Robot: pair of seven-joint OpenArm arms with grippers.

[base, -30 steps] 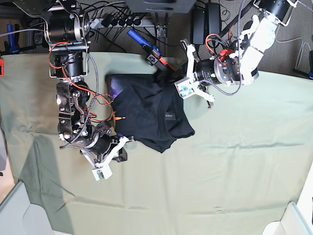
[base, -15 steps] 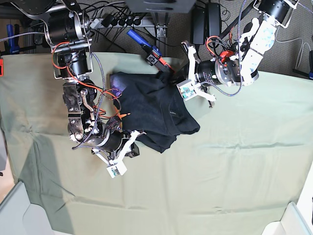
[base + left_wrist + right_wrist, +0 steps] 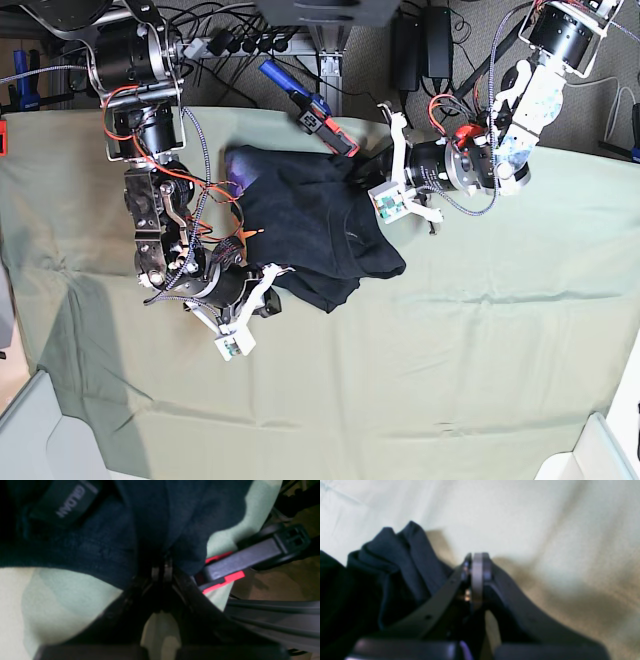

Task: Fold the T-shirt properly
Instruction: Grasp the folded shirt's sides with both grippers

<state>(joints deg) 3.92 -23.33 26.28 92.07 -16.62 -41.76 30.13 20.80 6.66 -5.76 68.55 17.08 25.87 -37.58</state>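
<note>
The black T-shirt [image 3: 310,225] lies bunched in a heap on the pale green cloth, with a bit of purple showing at its back left corner. Its neck label [image 3: 72,502] faces the left wrist camera. My left gripper [image 3: 368,172] is at the heap's back right edge, and in the wrist view it [image 3: 161,567] is shut on a fold of the dark fabric. My right gripper [image 3: 275,290] sits at the heap's front left edge. Its fingertips [image 3: 477,567] are pressed together with nothing between them, and the shirt's folds [image 3: 395,560] lie just beside them.
The pale green cloth [image 3: 480,350] covers the whole table. A blue and red clamp [image 3: 310,105] grips the back edge, seen close up as a black and red clamp [image 3: 250,560]. White bins stand at the front left [image 3: 40,430] and front right [image 3: 600,450]. Cables hang behind.
My right gripper has slid right along the shirt's front left edge. The left gripper has shifted a little right and forward, and the shirt's right side has bunched with it.
</note>
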